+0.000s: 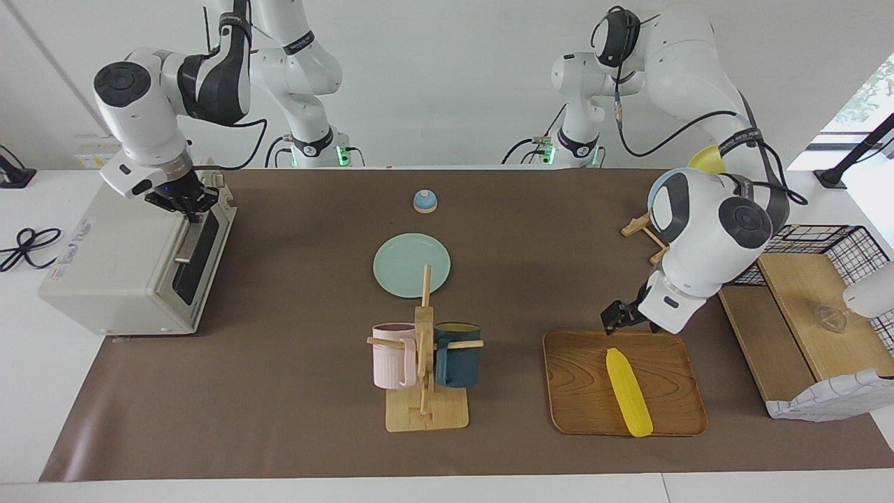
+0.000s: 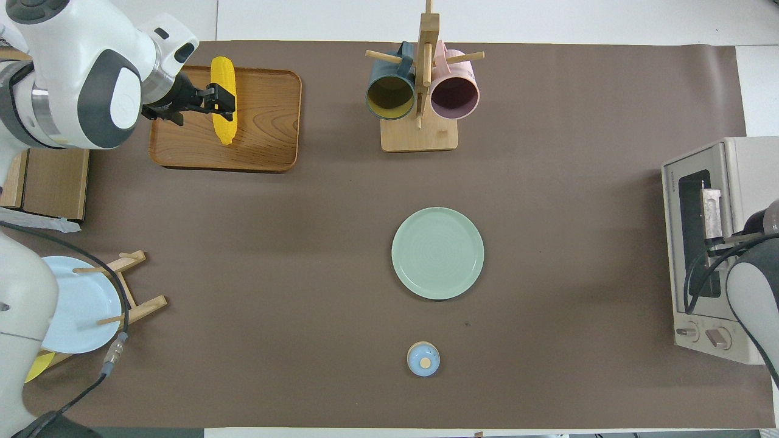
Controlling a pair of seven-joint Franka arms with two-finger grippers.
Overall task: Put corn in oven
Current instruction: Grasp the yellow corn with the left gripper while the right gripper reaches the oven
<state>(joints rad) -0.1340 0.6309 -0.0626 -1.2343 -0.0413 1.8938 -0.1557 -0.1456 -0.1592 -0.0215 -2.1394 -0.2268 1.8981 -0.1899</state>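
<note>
In the facing view, the left gripper (image 1: 619, 318) hangs over the edge of the wooden tray (image 1: 583, 381) that is nearest to the robots, and its fingers stand apart and hold nothing. The corn (image 1: 628, 401) lies flat on this tray, just below the gripper in this view, and it is not touched by it. The right gripper (image 1: 190, 207) is at the top of the oven (image 1: 119, 269), at the upper edge of the dark glass door, by the metal bar handle (image 1: 187, 244). Its fingertips are pressed together; whether they pinch the handle, I cannot tell. The door looks slightly tilted away from the oven body. Between the two grippers stand a green plate (image 1: 411, 265), a small blue bell (image 1: 424, 201) and a wooden mug stand (image 1: 424, 377) with a pink mug (image 1: 392, 363) and a dark blue mug (image 1: 457, 353).

In the overhead view, the left gripper (image 2: 220, 102) covers the middle part of the corn (image 2: 223, 73), with one dark finger (image 2: 230, 103) over the cob. The two ends of the cob show above and below the gripper. The tray (image 2: 268, 121) carries the corn across its middle. The right gripper shows in part beside its arm, which is over the oven (image 2: 700, 243). The handle (image 2: 711, 213) shows beside it, in front of the dark door. A light blue plate (image 2: 79, 313) leans in a wooden rack (image 2: 134, 286) close to the left arm's base.
</note>
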